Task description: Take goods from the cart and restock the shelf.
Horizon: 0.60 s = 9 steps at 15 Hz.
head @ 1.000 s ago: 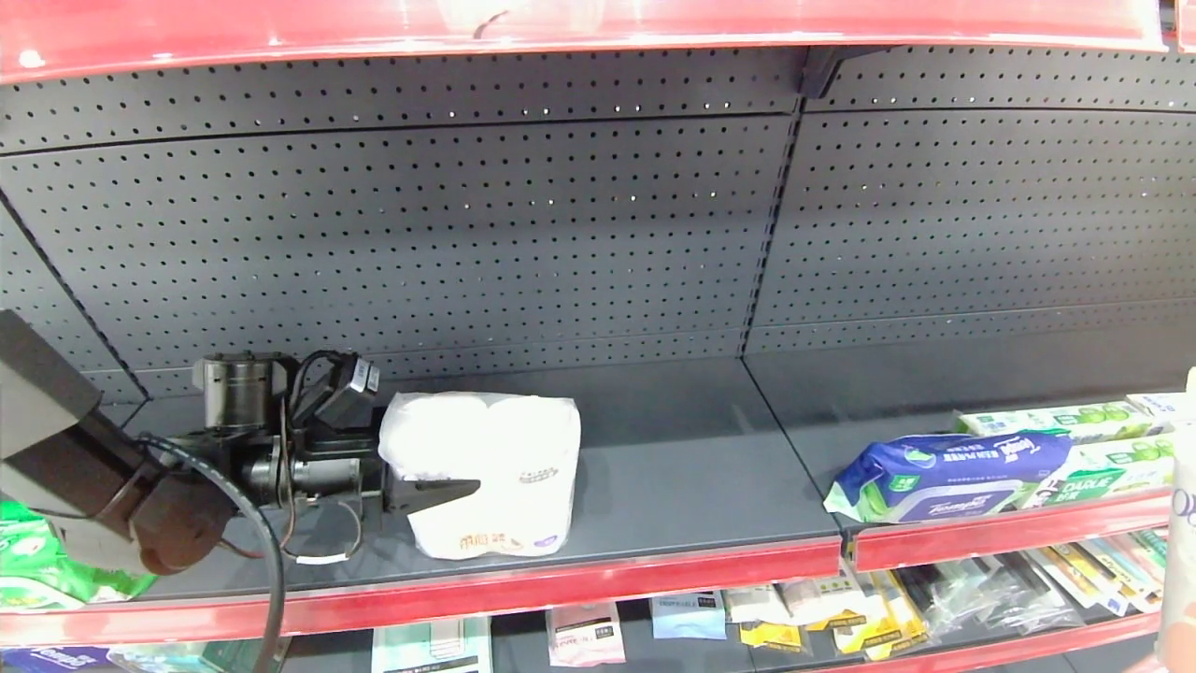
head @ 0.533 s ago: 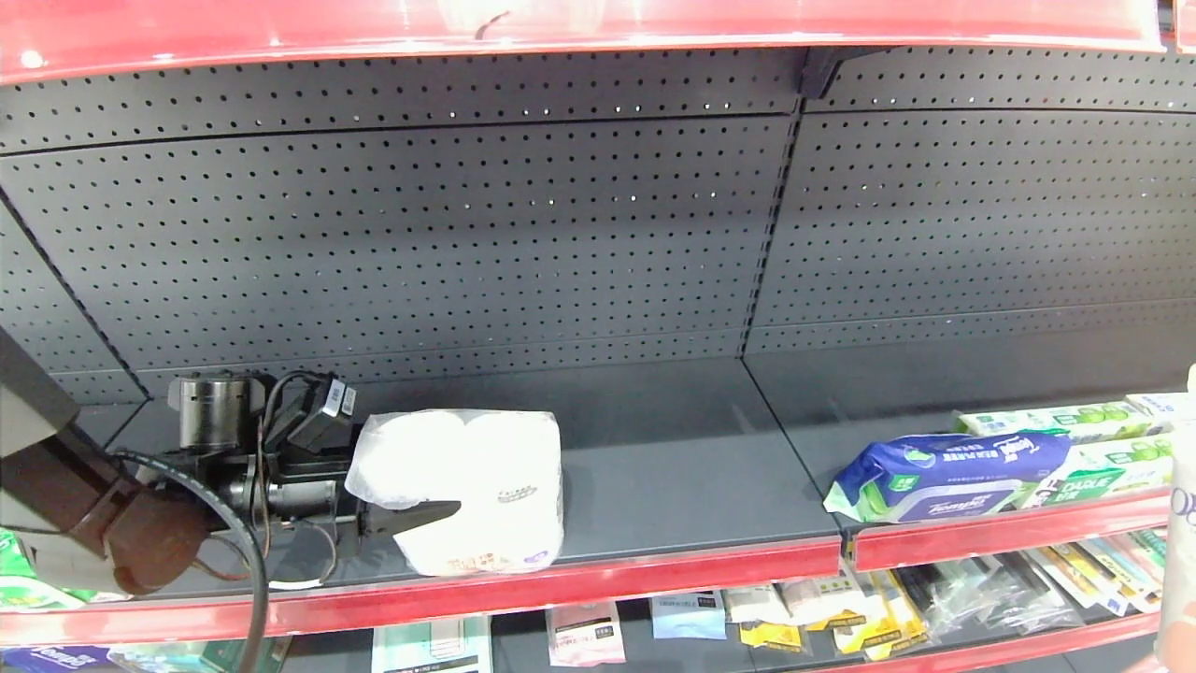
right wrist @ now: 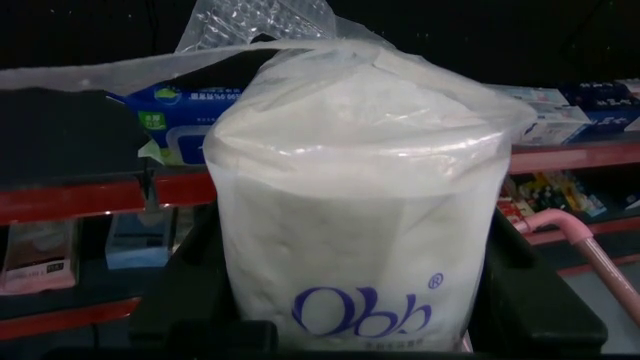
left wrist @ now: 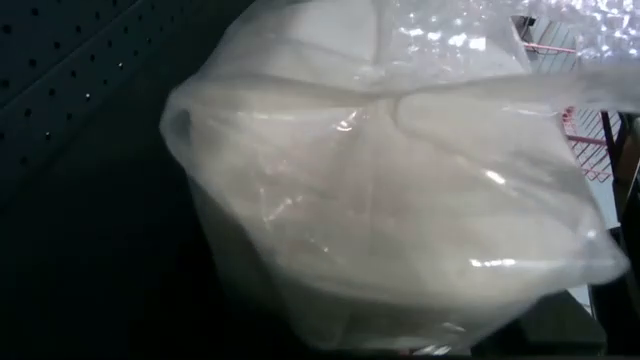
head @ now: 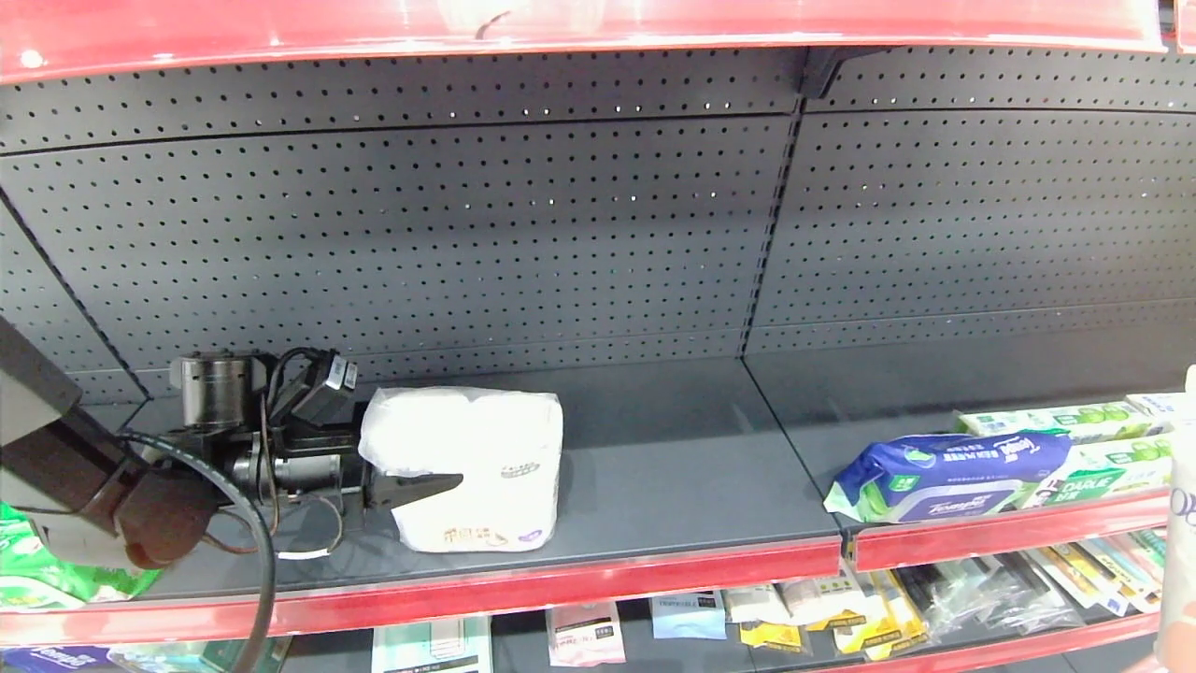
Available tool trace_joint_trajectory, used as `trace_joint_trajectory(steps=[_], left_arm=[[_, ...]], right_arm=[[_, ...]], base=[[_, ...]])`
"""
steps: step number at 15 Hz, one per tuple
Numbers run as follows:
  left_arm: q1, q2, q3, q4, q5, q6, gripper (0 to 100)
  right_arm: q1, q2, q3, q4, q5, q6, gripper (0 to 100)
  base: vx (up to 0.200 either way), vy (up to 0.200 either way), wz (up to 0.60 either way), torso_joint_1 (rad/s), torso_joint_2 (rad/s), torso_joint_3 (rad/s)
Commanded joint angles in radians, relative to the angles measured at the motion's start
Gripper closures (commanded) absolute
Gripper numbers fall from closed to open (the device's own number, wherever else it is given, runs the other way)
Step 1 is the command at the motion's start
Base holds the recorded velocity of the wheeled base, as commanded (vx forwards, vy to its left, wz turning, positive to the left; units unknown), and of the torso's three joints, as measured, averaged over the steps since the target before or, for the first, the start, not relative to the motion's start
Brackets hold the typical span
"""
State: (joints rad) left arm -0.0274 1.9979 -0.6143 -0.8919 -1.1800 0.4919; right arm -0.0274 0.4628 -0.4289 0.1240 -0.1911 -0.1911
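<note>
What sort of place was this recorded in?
Probably a shop aisle: a red-edged shelf with a pegboard back, packaged wet wipes further along it, and a toilet roll pack in the left gripper.

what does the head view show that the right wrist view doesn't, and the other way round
Head view adds: the left gripper shut on a toilet paper pack, on or just above the gray shelf, with the pegboard wall behind.
Right wrist view adds: a pink bar and the right gripper, its fingers on either side of a second wrapped pack.
Both: the blue wipes pack, the red shelf edge, and that second pack, just a sliver at the head view's right edge.
</note>
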Motion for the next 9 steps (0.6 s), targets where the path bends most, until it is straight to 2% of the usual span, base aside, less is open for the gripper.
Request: trace_joint_trajectory(steps=[1,2,5,9], left_arm=[[0.0,0.004,0.014,-0.001,-0.004,0.002,100],[0.0,0.002,0.041,-0.002,-0.01,0.007,100],[0.003,0.021,0.06,-0.001,-0.021,0.07,100],[0.009,0.022,0.079,-0.001,-0.012,0.082,100]], right_arm=[[0.0,0.0,0.002,0.0,-0.001,0.001,100],[0.0,0.0,0.001,0.0,-0.001,0.001,100],[0.0,0.0,0.001,0.0,-0.001,-0.001,100],[0.0,0.0,0.001,0.0,-0.001,-0.001,100]], base=[[0.0,0.0,0.0,0.0,0.0,0.0],[0.0,0.0,0.0,0.0,0.0,0.0],[0.0,0.0,0.0,0.0,0.0,0.0],[0.0,0.0,0.0,0.0,0.0,0.0]])
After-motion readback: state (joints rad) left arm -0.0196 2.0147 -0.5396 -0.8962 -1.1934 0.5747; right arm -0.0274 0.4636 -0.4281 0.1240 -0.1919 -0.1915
